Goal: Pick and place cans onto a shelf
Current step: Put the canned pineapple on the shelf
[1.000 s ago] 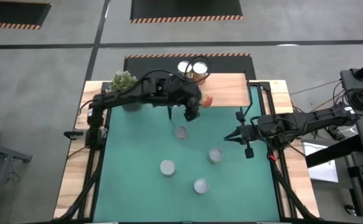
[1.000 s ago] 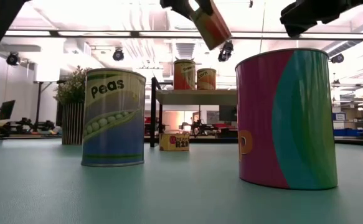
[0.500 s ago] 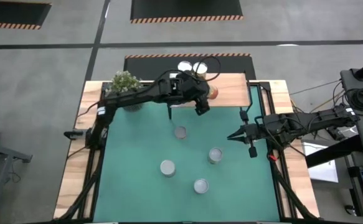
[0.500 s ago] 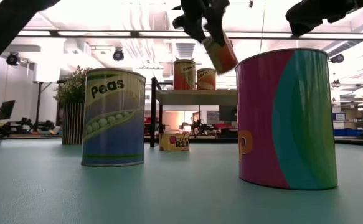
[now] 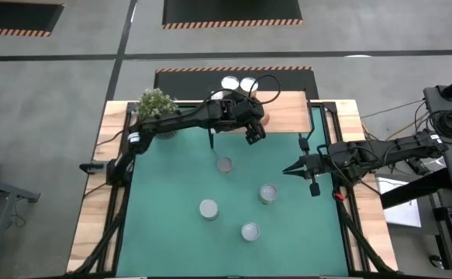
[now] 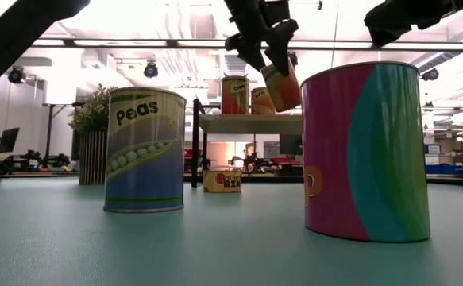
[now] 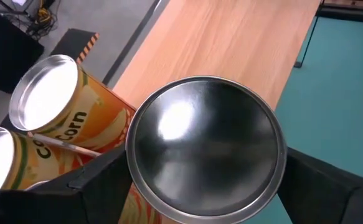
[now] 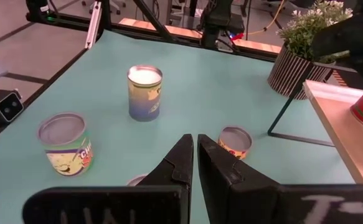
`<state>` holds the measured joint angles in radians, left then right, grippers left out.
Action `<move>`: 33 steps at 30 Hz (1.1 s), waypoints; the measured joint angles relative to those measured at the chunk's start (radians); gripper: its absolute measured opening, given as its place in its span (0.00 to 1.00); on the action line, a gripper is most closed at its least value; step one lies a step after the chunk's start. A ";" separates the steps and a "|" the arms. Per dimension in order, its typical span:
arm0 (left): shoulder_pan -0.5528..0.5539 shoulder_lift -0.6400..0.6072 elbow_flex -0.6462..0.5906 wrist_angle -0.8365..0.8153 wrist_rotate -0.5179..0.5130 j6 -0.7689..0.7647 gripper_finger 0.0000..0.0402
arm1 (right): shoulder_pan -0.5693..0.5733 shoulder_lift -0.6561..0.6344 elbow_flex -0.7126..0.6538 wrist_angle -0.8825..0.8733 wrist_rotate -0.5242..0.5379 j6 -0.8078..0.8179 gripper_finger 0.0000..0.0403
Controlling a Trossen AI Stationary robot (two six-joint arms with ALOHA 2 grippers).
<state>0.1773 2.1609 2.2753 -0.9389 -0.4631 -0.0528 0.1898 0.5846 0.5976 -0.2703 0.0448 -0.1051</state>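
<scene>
My left gripper (image 5: pixel 254 130) is over the wooden shelf (image 5: pixel 288 112) at the table's far edge, shut on a red and orange can (image 6: pixel 283 83) with a silvery top (image 7: pixel 206 146). Two corn cans (image 7: pixel 47 93) (image 6: pixel 235 95) stand on the shelf beside it. Several more cans stand upright on the green mat (image 5: pixel 224 164) (image 5: pixel 268 193) (image 5: pixel 208 208) (image 5: pixel 250 231). My right gripper (image 5: pixel 288 170) hangs shut and empty over the mat's right side, and its tips (image 8: pixel 195 155) meet in the right wrist view. My left gripper pinches the can's side wall just below the top rim (image 7: pixel 134 180), one finger (image 7: pixel 100 180) on each side of the round top. The fingers slant down from above and from the table's left. The can hangs tilted, its bottom (image 6: pixel 288 103) a little above the shelf board.
A potted plant (image 5: pixel 154 105) stands at the mat's far left corner, next to the shelf. The shelf's thin black legs (image 8: pixel 284 112) reach down to the mat. A low flat can (image 8: pixel 235 141) sits near them. Bare shelf board lies to the right of the held can.
My left gripper has carried the can toward the table's right and far edge and down toward the shelf. The can has stayed tilted in the hold and now hangs beside the two corn cans, just above the board.
</scene>
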 joint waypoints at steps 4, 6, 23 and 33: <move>0.008 0.000 0.000 0.016 0.000 0.011 0.85 | 0.000 0.000 0.000 0.000 0.000 0.000 0.03; 0.014 0.000 0.000 0.023 0.000 0.013 0.85 | 0.000 0.000 0.000 0.000 0.000 0.000 0.03; -0.059 -0.018 0.080 -0.002 -0.028 0.140 0.85 | 0.000 0.001 -0.006 -0.001 0.009 0.024 0.03; -0.298 -0.236 -0.107 -0.017 -0.341 0.281 0.77 | 0.000 0.057 -0.030 -0.002 0.082 0.113 0.03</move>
<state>-0.1209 1.9252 2.1678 -0.9563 -0.8044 0.2281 0.1898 0.6412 0.5679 -0.2727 0.1270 0.0078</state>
